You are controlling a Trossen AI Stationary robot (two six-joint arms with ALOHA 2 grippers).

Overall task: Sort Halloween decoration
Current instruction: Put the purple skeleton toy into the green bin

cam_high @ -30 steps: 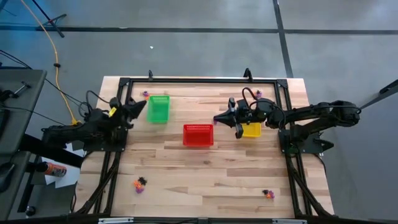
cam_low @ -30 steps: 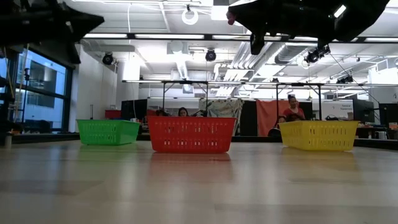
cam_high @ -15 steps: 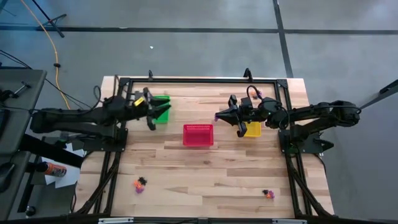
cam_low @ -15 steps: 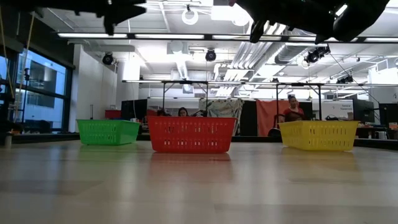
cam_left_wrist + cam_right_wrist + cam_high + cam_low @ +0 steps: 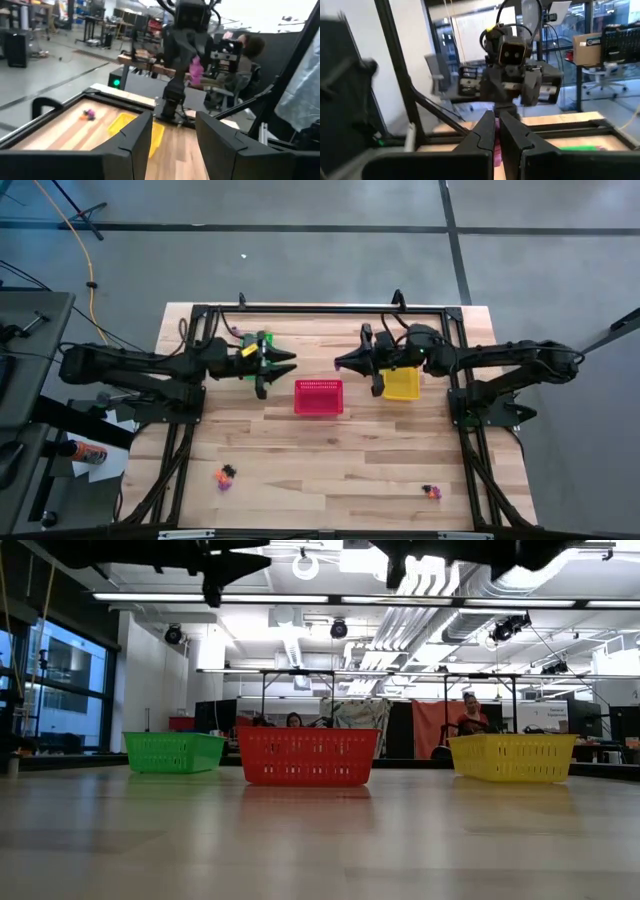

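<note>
On the worktop point(image 5: 330, 450) we find three baskets in a row: one point(image 5: 258, 350) at 10 o'clock, one point(image 5: 319, 396) central, one point(image 5: 402, 385) at 2 o'clock. Trinkets lie at 7 point(image 5: 225, 475), 5 point(image 5: 431, 492) and 11 o'clock point(image 5: 236, 332).

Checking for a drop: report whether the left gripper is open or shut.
Open: the left gripper shows a clear gap between its jaws, nothing between them.

The bench point(image 5: 330, 450) is pale wood in light plank strips, framed by black rails. On it stand a green mesh basket point(image 5: 173, 752), a red mesh basket point(image 5: 319, 396) and a yellow mesh basket point(image 5: 402, 385). The trinkets are purple, orange and black: one cluster point(image 5: 225, 475) shows orange and black, another point(image 5: 432, 492) purple. Both arms are dark; the right claw point(image 5: 495, 131) pinches something pink-purple.
</note>
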